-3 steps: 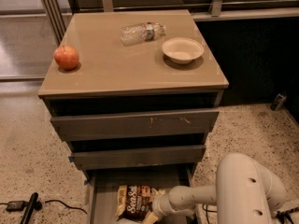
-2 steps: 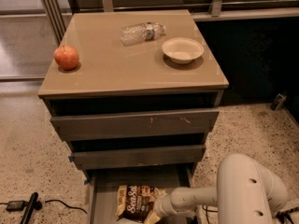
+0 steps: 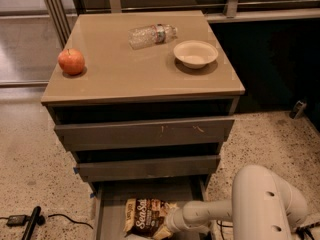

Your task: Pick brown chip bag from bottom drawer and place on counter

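The bottom drawer [image 3: 111, 204] is pulled out, so its floor is exposed from above. The brown chip bag [image 3: 145, 215] lies flat on that floor, label up. The gripper [image 3: 167, 225] is positioned low in the drawer at the bag's right edge, touching or just beside it; its state cannot be told. The arm [image 3: 215, 211] is held nearly horizontal, judged to clear the drawer above. The counter [image 3: 130, 76] carries an apple [image 3: 71, 61], a bottle [image 3: 151, 35] and a bowl [image 3: 195, 53]; its bare front is judged suitable for placement.
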`<state>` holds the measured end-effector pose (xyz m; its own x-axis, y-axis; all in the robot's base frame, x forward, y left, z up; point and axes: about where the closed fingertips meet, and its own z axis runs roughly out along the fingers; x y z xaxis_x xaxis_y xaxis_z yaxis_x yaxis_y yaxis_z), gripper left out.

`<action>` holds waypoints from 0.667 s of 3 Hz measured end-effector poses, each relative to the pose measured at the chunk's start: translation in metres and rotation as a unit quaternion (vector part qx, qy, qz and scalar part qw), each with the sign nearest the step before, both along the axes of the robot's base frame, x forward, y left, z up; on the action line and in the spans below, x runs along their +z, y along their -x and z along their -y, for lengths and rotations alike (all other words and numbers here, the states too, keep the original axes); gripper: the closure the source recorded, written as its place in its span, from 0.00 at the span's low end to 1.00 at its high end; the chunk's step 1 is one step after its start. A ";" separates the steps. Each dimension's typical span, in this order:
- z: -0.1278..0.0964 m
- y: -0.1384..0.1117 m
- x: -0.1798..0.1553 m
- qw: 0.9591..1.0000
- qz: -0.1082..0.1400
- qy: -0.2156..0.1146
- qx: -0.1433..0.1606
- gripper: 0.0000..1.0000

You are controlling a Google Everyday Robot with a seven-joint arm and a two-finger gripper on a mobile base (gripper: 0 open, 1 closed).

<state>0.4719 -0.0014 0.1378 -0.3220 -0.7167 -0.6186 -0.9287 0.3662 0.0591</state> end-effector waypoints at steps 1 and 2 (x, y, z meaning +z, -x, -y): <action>0.000 0.000 0.000 1.000 0.000 0.000 0.000 0.42; 0.000 0.000 0.000 1.000 0.000 0.000 0.000 0.65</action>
